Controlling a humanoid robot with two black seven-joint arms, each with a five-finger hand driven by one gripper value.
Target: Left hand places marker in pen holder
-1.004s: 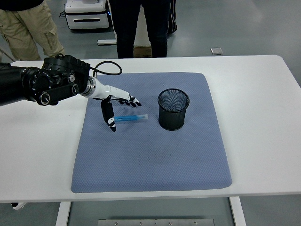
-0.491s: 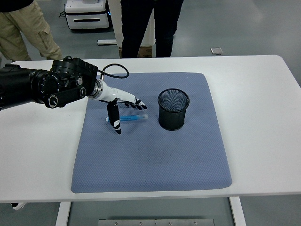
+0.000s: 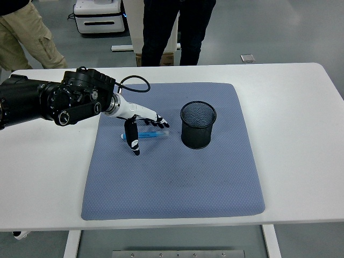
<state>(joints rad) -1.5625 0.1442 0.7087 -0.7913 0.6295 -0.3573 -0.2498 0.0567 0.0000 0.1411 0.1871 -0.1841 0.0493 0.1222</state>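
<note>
A light blue marker (image 3: 150,135) lies flat on the blue-grey mat (image 3: 177,177), left of the black mesh pen holder (image 3: 198,124), which stands upright. My left hand (image 3: 144,130) hovers right over the marker with its fingers spread. The thumb (image 3: 132,138) points down on the near side of the marker and the other fingers (image 3: 156,122) reach over its far side. The hand is open and holds nothing. My black left arm (image 3: 54,101) comes in from the left edge. My right arm does not show.
The mat covers the middle of the white table (image 3: 301,123). Two people stand beyond the far edge: dark trousers (image 3: 172,32) at top centre, tan trousers (image 3: 27,37) at top left. A white machine (image 3: 99,16) sits on the floor behind.
My left hand has shifted a little right and down, closing in over the marker. The marker and the pen holder have stayed put. The people behind have shifted slightly.
</note>
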